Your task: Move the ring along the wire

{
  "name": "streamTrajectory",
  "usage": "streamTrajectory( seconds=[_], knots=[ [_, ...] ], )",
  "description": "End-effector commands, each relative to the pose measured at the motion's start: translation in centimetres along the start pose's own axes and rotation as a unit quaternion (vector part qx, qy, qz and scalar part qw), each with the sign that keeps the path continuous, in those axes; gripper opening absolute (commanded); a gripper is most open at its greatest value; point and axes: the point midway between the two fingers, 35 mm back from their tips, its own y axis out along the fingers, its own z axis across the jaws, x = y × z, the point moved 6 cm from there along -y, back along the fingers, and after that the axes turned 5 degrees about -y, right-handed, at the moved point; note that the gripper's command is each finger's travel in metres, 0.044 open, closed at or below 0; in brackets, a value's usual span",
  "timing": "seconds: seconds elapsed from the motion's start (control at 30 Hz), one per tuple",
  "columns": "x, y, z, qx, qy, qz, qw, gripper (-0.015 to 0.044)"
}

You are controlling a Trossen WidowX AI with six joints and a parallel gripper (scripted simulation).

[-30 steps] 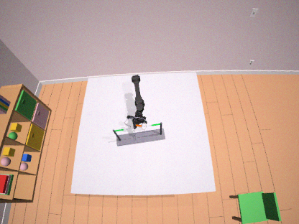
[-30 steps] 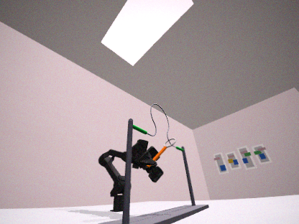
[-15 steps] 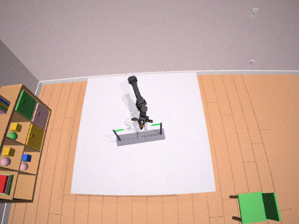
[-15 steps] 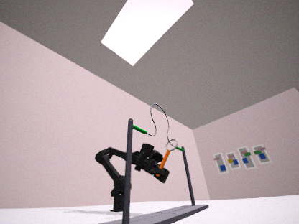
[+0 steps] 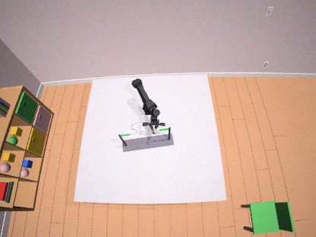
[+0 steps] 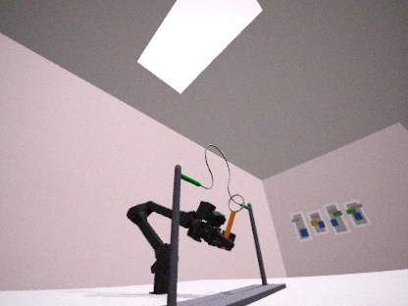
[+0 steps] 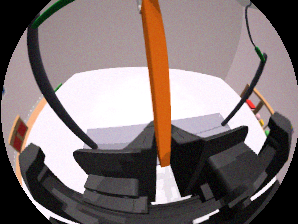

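Note:
My gripper (image 5: pixel 154 127) (image 6: pixel 229 241) (image 7: pixel 156 123) is shut on the orange handle (image 6: pixel 229 227) (image 7: pixel 159 80), which points up from the fingers. The ring (image 6: pixel 229 202) at its top appears around the lower end of the thin grey wire (image 6: pixel 229 178), by the inner end of the green part (image 5: pixel 164 129) (image 6: pixel 246 207) (image 7: pixel 55 11) at the right-hand post (image 5: pixel 169 134) (image 6: pixel 256 245) (image 7: pixel 40 70) of the top view. Whether ring and wire touch is too small to tell. The other green part (image 5: pixel 124 135) (image 6: pixel 190 179) (image 7: pixel 260 54) is bare. In the wrist view the ring is almost wholly cut off.
The other post (image 5: pixel 122 140) (image 6: pixel 175 235) (image 7: pixel 252 95) stands at the far end of the grey base (image 5: pixel 148 143) (image 6: pixel 235 295), which lies beneath the wire. The wire rises in a tall loop between the posts. A shelf (image 5: pixel 26 190) and a green chair (image 5: pixel 263 217) stand well away.

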Motion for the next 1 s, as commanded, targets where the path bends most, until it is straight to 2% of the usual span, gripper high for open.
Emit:
streamTrajectory(
  seconds=[0.0, 0.97],
  knots=[
    [0.3, -0.1, 0.7, 0.007, 0.02, 0.0, 1.0, -0.015],
    [0.8, -0.7, 4.2, 0.019, 0.045, -0.001, 0.999, -0.015]
  ],
)
